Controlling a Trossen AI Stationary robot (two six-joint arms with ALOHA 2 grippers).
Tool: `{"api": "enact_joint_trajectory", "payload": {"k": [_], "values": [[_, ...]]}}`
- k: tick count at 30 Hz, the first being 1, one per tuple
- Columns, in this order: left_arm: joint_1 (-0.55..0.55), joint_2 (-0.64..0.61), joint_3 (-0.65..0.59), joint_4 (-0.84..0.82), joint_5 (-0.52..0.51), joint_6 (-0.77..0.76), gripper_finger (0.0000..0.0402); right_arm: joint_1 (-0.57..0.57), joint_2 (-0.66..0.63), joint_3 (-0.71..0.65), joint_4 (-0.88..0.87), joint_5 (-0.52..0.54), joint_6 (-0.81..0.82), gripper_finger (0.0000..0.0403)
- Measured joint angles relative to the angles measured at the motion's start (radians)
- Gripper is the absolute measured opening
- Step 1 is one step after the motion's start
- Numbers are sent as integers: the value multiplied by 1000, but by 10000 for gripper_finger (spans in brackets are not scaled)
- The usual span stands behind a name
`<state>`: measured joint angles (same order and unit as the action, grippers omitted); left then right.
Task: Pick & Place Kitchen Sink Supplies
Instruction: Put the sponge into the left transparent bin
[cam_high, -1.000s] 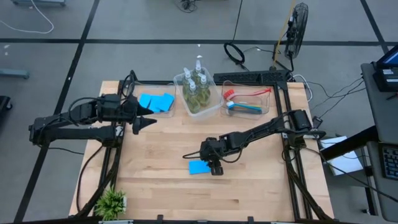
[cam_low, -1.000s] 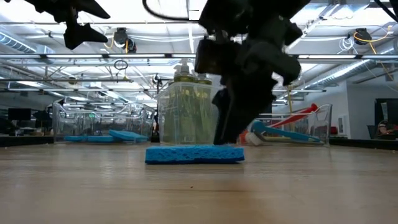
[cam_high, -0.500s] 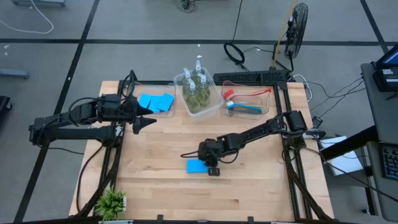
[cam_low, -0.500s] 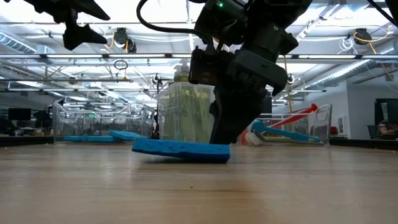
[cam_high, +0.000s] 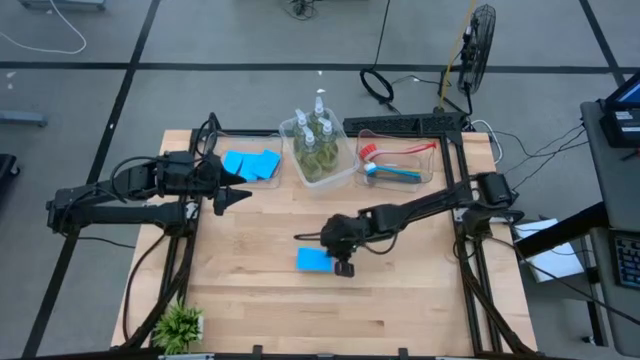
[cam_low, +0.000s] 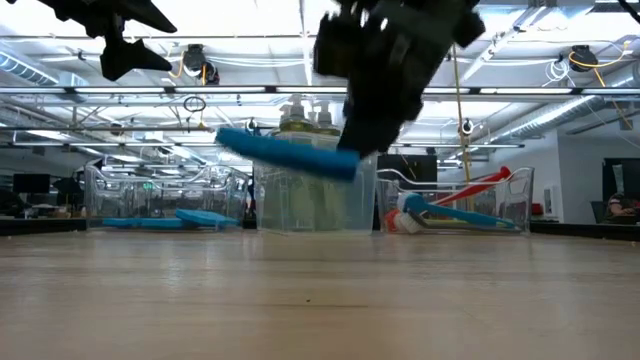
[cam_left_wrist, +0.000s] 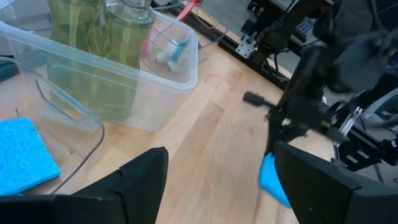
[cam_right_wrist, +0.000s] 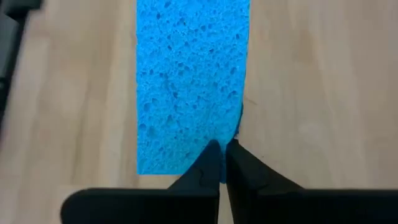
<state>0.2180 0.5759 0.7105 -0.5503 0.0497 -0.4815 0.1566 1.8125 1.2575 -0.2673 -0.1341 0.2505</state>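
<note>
We see the right gripper (cam_high: 343, 262) pinching one light-blue sponge (cam_high: 314, 260) by its near short edge, fingers (cam_right_wrist: 211, 163) closed tight on the rim, so the sponge juts out beyond the fingertips, tilted and clear of the wooden table (cam_high: 260, 300) with bare board beneath it. Beyond the fingertips stand the tub of pump bottles (cam_high: 316, 148) and the tub of brushes (cam_high: 398, 165), both well apart. The left gripper (cam_high: 236, 197) hovers with fingers spread wide and holding nothing, just beside the tub of sponges (cam_high: 252, 164).
</note>
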Motion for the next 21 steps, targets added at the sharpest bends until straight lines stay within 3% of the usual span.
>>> {"api": "enact_joint_trajectory", "payload": {"k": [3, 6, 11, 15, 21], "values": [[0, 0, 0, 0, 0, -4, 289, -4, -71, 0, 29, 12, 25, 1], [-1, 0, 0, 0, 0, -13, 289, -4, -155, 0, 43, 103, 47, 1], [-26, 7, 0, 32, 0, -22, 290, -4, -271, 0, 125, 399, 4, 0], [-65, 41, 0, 147, 0, -16, 290, -5, -310, 1, 244, 642, -83, 0], [-131, 159, 0, 432, -48, 59, 290, -5, -313, 1, 474, 845, -235, 0]]}}
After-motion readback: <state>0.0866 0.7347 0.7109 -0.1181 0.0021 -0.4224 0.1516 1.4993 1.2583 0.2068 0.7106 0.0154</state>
